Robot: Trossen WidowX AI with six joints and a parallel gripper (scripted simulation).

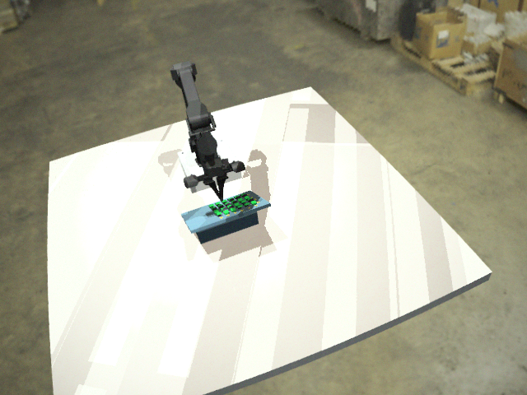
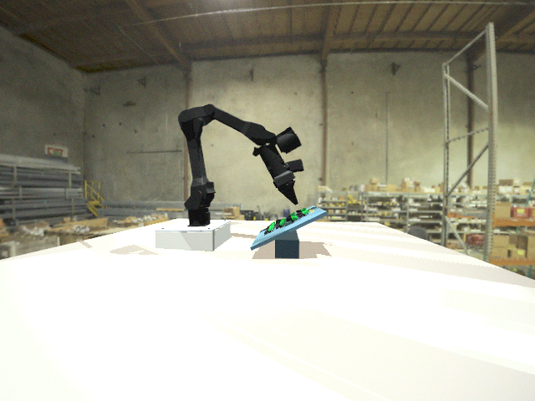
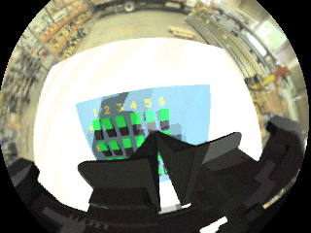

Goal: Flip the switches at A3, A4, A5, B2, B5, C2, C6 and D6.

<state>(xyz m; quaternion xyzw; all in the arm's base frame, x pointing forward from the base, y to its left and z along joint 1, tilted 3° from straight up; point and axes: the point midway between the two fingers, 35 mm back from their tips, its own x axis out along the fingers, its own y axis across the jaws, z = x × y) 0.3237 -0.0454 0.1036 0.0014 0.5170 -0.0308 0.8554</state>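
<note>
The panel (image 1: 199, 221) (image 2: 282, 230) (image 3: 194, 104) sat tilted at the centre of the top view, the gripper (image 1: 221, 199) (image 2: 297, 203) (image 3: 155, 134) just above it, closed on nothing. Progress could not be judged: lower rows were hidden in the wrist view. Yellow "1" to "6" were legible at its centre-left; no brand was.

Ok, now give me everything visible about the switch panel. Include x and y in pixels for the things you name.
The switch panel (image 1: 198, 220) (image 2: 282, 233) (image 3: 196, 104) is a flat light-blue board, tilted with its far edge raised, on a dark blue block (image 1: 227, 228) (image 2: 287, 246). It carries rows of green-and-black switches and yellow markings, column numbers 1 to 6 legible. The shut gripper (image 1: 221, 199) (image 2: 297, 203) (image 3: 155, 134) hovers above, apparently not touching.
</note>
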